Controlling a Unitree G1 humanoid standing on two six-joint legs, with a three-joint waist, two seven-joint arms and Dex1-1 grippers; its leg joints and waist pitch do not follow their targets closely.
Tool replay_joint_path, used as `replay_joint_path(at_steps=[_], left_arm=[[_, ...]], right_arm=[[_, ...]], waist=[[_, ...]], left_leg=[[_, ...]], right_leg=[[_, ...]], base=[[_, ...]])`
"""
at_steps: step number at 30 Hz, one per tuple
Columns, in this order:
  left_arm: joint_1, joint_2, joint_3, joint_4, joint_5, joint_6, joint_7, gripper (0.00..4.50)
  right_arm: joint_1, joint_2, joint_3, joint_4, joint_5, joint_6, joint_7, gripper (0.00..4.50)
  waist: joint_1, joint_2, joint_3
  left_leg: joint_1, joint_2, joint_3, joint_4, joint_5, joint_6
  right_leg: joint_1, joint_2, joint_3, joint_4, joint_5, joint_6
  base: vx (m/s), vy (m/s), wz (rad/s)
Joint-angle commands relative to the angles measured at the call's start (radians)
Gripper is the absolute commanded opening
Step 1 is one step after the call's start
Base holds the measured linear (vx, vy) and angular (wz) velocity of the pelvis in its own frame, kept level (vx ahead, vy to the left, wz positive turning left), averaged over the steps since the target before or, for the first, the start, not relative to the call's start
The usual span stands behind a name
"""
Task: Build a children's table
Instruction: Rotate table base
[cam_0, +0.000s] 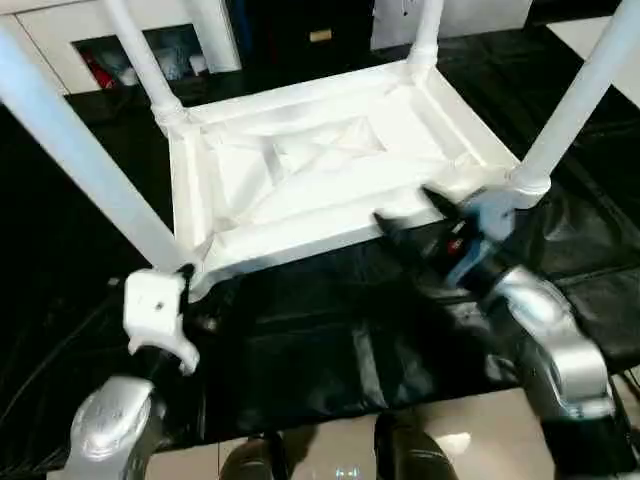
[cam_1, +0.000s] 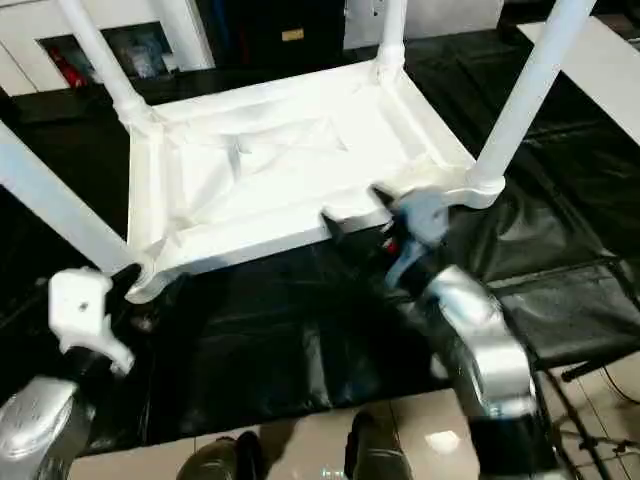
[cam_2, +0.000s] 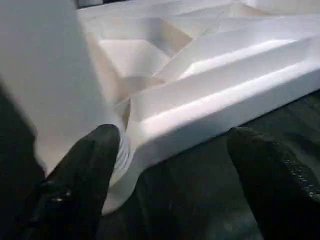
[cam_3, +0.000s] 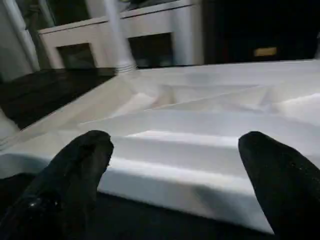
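Both grippers are sitting at the near edge of an upturned white children's table (cam_0: 320, 170), and both are open with nothing between their black fingers. On the right, the right gripper (cam_0: 412, 207) is reaching out from its silver forearm, its two fingers spread apart and pointing at the table's near rim, close beside the near right corner socket (cam_0: 528, 183). From the right wrist camera, each of its fingers (cam_3: 75, 170) is standing clear of the rim, which is running across between them. On the left, the left gripper (cam_2: 175, 165) is pointing at the near left corner; one of its fingers (cam_2: 95, 165) is lying just beside the base of the leg there, though contact is hard to judge.

That table is lying top down on a black sheet-covered work surface (cam_0: 330, 340), its ribbed underside facing up. Four white legs are standing up from the corner sockets: near left (cam_0: 70, 150), far left (cam_0: 140, 60), far right (cam_0: 425, 30) and near right (cam_0: 585, 85). White cabinets (cam_0: 60, 40) are standing far behind, on the left.
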Motion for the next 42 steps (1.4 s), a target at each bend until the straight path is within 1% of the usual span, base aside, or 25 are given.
replay_joint_path(at_steps=[1, 6, 7, 8, 11, 12, 14, 16, 17, 18, 20, 23, 24, 25, 26, 27, 28, 29, 31, 32, 34, 35, 36, 39, 42], left_arm=[[0.025, -0.007, 0.028, -0.019, 0.004, -0.021, 0.023, 4.01], [0.054, -0.059, 0.090, 0.007, 0.014, -0.091, 0.104, 4.37], [0.045, -0.053, 0.103, 0.023, 0.002, -0.100, 0.098, 4.37], [0.028, -0.038, 0.113, 0.046, -0.011, -0.111, 0.085, 4.37], [-0.042, 0.000, 0.127, 0.104, -0.035, -0.121, 0.049, 4.37], [-0.066, 0.011, 0.132, 0.123, -0.044, -0.119, 0.038, 4.37], [-0.128, 0.049, 0.141, 0.181, -0.045, -0.118, 0.012, 4.37], [-0.154, 0.061, 0.145, 0.205, -0.050, -0.122, 0.002, 4.37], [-0.182, 0.072, 0.151, 0.227, -0.057, -0.118, -0.004, 4.37], [-0.199, 0.079, 0.155, 0.240, -0.060, -0.116, -0.005, 4.37], [-0.263, 0.110, 0.166, 0.286, -0.079, -0.086, -0.018, 4.37], [-0.323, 0.130, 0.188, 0.327, -0.126, -0.054, -0.039, 4.37], [-0.355, 0.141, 0.202, 0.346, -0.184, -0.021, -0.080, 4.37], [-0.369, 0.145, 0.207, 0.353, -0.212, -0.008, -0.101, 4.37], [-0.380, 0.147, 0.213, 0.353, -0.245, 0.011, -0.124, 4.37], [-0.389, 0.153, 0.215, 0.354, -0.275, 0.018, -0.152, 4.37], [-0.392, 0.164, 0.212, 0.356, -0.300, 0.019, -0.194, 4.37], [-0.389, 0.179, 0.207, 0.354, -0.333, 0.026, -0.247, 4.37], [-0.361, 0.223, 0.178, 0.324, -0.404, 0.059, -0.376, 4.37], [-0.352, 0.234, 0.170, 0.315, -0.415, 0.070, -0.402, 4.37], [-0.308, 0.294, 0.118, 0.260, -0.442, 0.118, -0.504, 4.37], [-0.295, 0.314, 0.098, 0.238, -0.452, 0.137, -0.533, 4.37], [-0.287, 0.325, 0.085, 0.224, -0.459, 0.150, -0.551, 4.37], [-0.278, 0.347, 0.058, 0.187, -0.483, 0.184, -0.580, 4.37], [-0.274, 0.380, -0.023, 0.112, -0.514, 0.230, -0.622, 4.37]], right_arm=[[0.021, -0.005, 0.020, -0.044, 0.008, 0.029, 0.020, 4.50], [0.072, -0.024, 0.043, -0.103, 0.020, 0.066, 0.029, 4.50], [0.079, -0.025, 0.043, -0.110, 0.018, 0.072, 0.028, 4.50], [0.085, -0.023, 0.039, -0.119, 0.015, 0.085, 0.022, 4.50], [0.084, -0.019, 0.036, -0.103, -0.009, 0.101, 0.001, 4.50], [0.082, -0.018, 0.037, -0.093, -0.021, 0.104, -0.010, 4.50], [0.073, -0.013, 0.037, -0.069, -0.041, 0.123, -0.045, 4.50], [0.067, -0.013, 0.039, -0.062, -0.048, 0.132, -0.055, 4.50], [0.061, -0.011, 0.042, -0.054, -0.057, 0.141, -0.063, 4.50], [0.057, -0.010, 0.044, -0.049, -0.061, 0.147, -0.066, 4.50], [0.041, -0.001, 0.048, -0.026, -0.083, 0.171, -0.093, 4.50], [0.019, 0.010, 0.043, 0.019, -0.102, 0.199, -0.127, 4.50], [-0.002, 0.017, 0.038, 0.066, -0.118, 0.204, -0.146, 4.50], [-0.012, 0.021, 0.035, 0.088, -0.122, 0.209, -0.153, 4.50], [-0.023, 0.024, 0.032, 0.111, -0.127, 0.208, -0.159, 4.50], [-0.036, 0.026, 0.030, 0.134, -0.137, 0.206, -0.168, 4.50], [-0.052, 0.029, 0.026, 0.163, -0.146, 0.203, -0.180, 4.50], [-0.069, 0.034, 0.023, 0.192, -0.154, 0.202, -0.187, 4.50], [-0.107, 0.040, 0.023, 0.262, -0.175, 0.205, -0.199, 4.50], [-0.114, 0.041, 0.024, 0.276, -0.180, 0.201, -0.202, 4.50], [-0.146, 0.062, 0.011, 0.329, -0.184, 0.173, -0.218, 4.50], [-0.158, 0.073, 0.001, 0.340, -0.178, 0.163, -0.225, 4.50], [-0.166, 0.080, -0.005, 0.347, -0.174, 0.156, -0.230, 4.50], [-0.182, 0.092, -0.014, 0.350, -0.169, 0.151, -0.234, 4.50], [-0.211, 0.106, -0.005, 0.353, -0.174, 0.139, -0.225, 4.50]], waist=[[-0.005, -0.011, -0.042], [-0.008, -0.004, -0.036], [-0.011, -0.012, -0.037], [-0.009, -0.006, -0.034], [-0.006, -0.005, -0.037], [-0.005, -0.011, -0.038], [0.000, -0.006, -0.040], [-0.001, -0.007, -0.040], [0.001, -0.006, -0.044], [0.001, -0.012, -0.051], [0.003, -0.009, -0.054], [0.007, -0.012, -0.064], [0.006, -0.020, -0.065], [0.007, -0.020, -0.065], [0.007, -0.024, -0.066], [0.009, -0.019, -0.071], [0.009, -0.023, -0.077], [0.011, -0.019, -0.079], [0.010, -0.033, -0.083], [0.012, -0.023, -0.085], [0.012, -0.030, -0.085], [0.009, -0.028, -0.081], [0.011, -0.027, -0.081], [0.007, -0.028, -0.071], [0.005, -0.032, -0.069]], left_leg=[[0.017, 0.016, -0.014, -0.081, -0.439, 0.054], [0.023, 0.018, -0.022, -0.090, -0.478, 0.046], [0.020, 0.018, -0.023, -0.092, -0.479, 0.048], [0.022, 0.017, -0.024, -0.094, -0.489, 0.047], [0.028, 0.018, -0.025, -0.097, -0.480, 0.046], [0.027, 0.019, -0.025, -0.098, -0.474, 0.047], [0.034, 0.018, -0.023, -0.098, -0.468, 0.044], [0.023, 0.023, -0.027, -0.103, -0.456, 0.042], [0.027, 0.023, -0.025, -0.101, -0.446, 0.042], [0.028, 0.021, -0.022, -0.097, -0.420, 0.049], [0.024, 0.020, -0.020, -0.095, -0.379, 0.055], [0.025, 0.017, -0.012, -0.086, -0.317, 0.064], [0.022, 0.017, -0.011, -0.083, -0.308, 0.066], [0.020, 0.013, -0.009, -0.081, -0.302, 0.067], [0.024, 0.013, -0.006, -0.079, -0.302, 0.067], [0.022, 0.015, -0.008, -0.077, -0.274, 0.070], [0.023, 0.015, -0.007, -0.074, -0.249, 0.074], [0.023, 0.014, -0.004, -0.071, -0.217, 0.083], [0.021, 0.014, -0.001, -0.070, -0.187, 0.098], [0.022, 0.016, -0.001, -0.068, -0.164, 0.105], [0.025, 0.020, 0.001, -0.069, -0.165, 0.112], [0.023, 0.021, 0.000, -0.073, -0.177, 0.111], [0.029, 0.023, 0.001, -0.073, -0.192, 0.106], [0.031, 0.022, 0.000, -0.080, -0.276, 0.065], [0.033, 0.022, -0.002, -0.082, -0.308, 0.046]], right_leg=[[0.040, -0.036, 0.028, -0.112, -0.723, 0.012], [0.047, -0.034, 0.013, -0.131, -0.710, 0.031], [0.052, -0.035, 0.010, -0.131, -0.693, 0.032], [0.051, -0.036, 0.009, -0.132, -0.701, 0.037], [0.051, -0.039, 0.011, -0.131, -0.663, 0.028], [0.053, -0.039, 0.012, -0.132, -0.653, 0.026], [0.049, -0.040, 0.016, -0.128, -0.624, 0.007], [0.060, -0.045, 0.018, -0.116, -0.584, -0.010], [0.058, -0.048, 0.022, -0.114, -0.567, -0.020], [0.059, -0.049, 0.024, -0.108, -0.548, -0.034], [0.061, -0.049, 0.028, -0.100, -0.506, -0.058], [0.058, -0.049, 0.039, -0.085, -0.446, -0.101], [0.061, -0.049, 0.043, -0.078, -0.445, -0.112], [0.060, -0.050, 0.044, -0.076, -0.452, -0.117], [0.056, -0.049, 0.049, -0.075, -0.471, -0.121], [0.062, -0.050, 0.051, -0.067, -0.442, -0.134], [0.063, -0.051, 0.053, -0.064, -0.416, -0.144], [0.060, -0.048, 0.055, -0.056, -0.367, -0.167], [0.064, -0.046, 0.059, -0.047, -0.325, -0.194], [0.066, -0.046, 0.059, -0.039, -0.302, -0.205], [0.067, -0.047, 0.060, -0.040, -0.302, -0.212], [0.068, -0.045, 0.059, -0.039, -0.319, -0.213], [0.064, -0.046, 0.060, -0.040, -0.334, -0.213], [0.065, -0.045, 0.061, -0.046, -0.426, -0.186], [0.065, -0.046, 0.063, -0.049, -0.468, -0.163]], base=[[0.000, 0.000, 0.00], [0.000, 0.000, 0.00], [0.000, 0.000, 0.00], [0.000, 0.000, 0.00], [0.000, 0.000, 0.00], [0.000, 0.000, 0.00], [0.000, 0.000, 0.00], [0.000, 0.000, 0.00], [0.000, 0.000, 0.00], [0.000, 0.000, 0.00], [0.000, 0.000, 0.00], [0.000, 0.000, 0.00], [0.000, 0.000, 0.00], [0.000, 0.000, 0.00], [0.000, 0.000, 0.00], [0.000, 0.000, 0.00], [0.000, 0.000, 0.00], [0.000, 0.000, 0.00], [0.000, 0.000, 0.00], [0.000, 0.000, 0.00], [0.000, 0.000, 0.00], [0.000, 0.000, 0.00], [0.000, 0.000, 0.00], [0.000, 0.000, 0.00], [0.000, 0.000, 0.00]])
